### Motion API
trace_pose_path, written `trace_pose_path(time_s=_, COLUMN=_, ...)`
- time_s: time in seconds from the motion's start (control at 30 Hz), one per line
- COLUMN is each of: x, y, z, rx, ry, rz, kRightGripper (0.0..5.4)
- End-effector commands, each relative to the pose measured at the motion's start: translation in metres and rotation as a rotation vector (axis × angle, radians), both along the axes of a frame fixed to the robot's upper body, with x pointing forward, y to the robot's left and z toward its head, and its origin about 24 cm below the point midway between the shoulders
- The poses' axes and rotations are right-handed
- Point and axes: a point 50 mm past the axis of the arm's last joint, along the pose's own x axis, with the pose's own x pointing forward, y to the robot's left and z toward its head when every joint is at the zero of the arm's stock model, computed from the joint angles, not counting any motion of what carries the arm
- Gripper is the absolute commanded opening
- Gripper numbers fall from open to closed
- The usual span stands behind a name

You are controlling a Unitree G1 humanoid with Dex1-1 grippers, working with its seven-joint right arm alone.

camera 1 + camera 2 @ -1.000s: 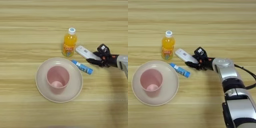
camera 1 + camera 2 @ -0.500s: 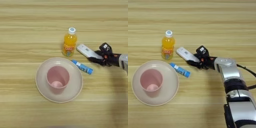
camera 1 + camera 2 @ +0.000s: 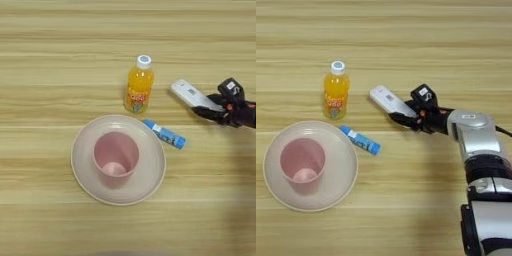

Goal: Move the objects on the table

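Observation:
A slim white remote [image 3: 390, 101] is held slanted just above the table [image 3: 60, 55], and my right gripper [image 3: 409, 113] is shut on its right end, one black finger above it and one below. The same gripper [image 3: 213, 107] shows at the right edge of the left eye view. Left of the remote stands an orange-juice bottle [image 3: 138, 88] with a white cap, upright and apart from it. A small blue stick [image 3: 165, 134] with a white label lies slanted just below the bottle, its left end near the plate's rim.
A beige round plate [image 3: 84, 172] sits at the lower left with a pink cup [image 3: 116, 155] standing upright in its middle. Bare wood stretches across the far side and along the near edge.
My gripper has drawn back to the right with the remote in it, so the remote is now farther from the bottle. Bottle, blue stick, plate and cup have not moved.

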Motion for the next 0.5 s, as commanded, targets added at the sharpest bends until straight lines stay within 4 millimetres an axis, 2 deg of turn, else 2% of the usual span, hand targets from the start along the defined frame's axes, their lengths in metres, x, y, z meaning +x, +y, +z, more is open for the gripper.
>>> trace_pose_path(time_s=0.03, x=0.014, y=-0.019, z=0.049, rx=-0.052, ry=-0.170, rz=-0.038, kRightGripper=2.92)
trace_pose_path(time_s=0.5, x=0.003, y=-0.048, z=0.047, rx=-0.098, ry=-0.142, rz=-0.102, kRightGripper=2.92)
